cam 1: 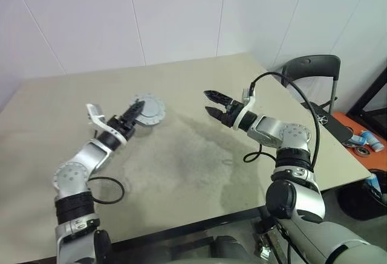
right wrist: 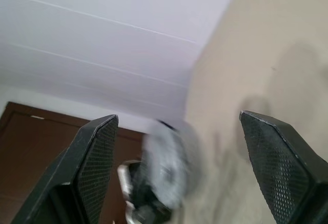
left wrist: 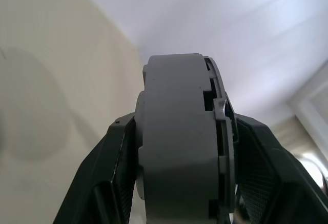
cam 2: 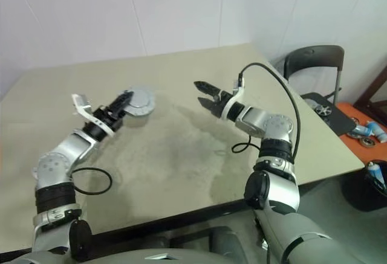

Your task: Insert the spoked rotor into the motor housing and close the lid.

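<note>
The left gripper (cam 1: 138,108) holds the closed housing (cam 1: 149,110) above the table (cam 1: 181,167), jaws clamped on it; its wrist view shows the lid (left wrist: 218,131) seam edge-on. To the right, the right gripper (cam 1: 213,103) hovers, jaws spread and empty.

tabletop (cam 1: 181,173): beige and matte; I see it run from the near edge out to the far wall.
wall (cam 1: 151,16): pale panels with thin vertical seams, behind the far edge.
chair (cam 1: 311,70): dark, with a grey frame, at the far right corner just beyond the tabletop.
orange surface (cam 1: 357,128): low on the right, past the chair; I make out small blue-and-white items (cam 1: 367,139) and a dark round part (cam 1: 361,151) lying on it.
bin (cam 1: 363,194): dark, near right, below the tabletop edge.
</note>
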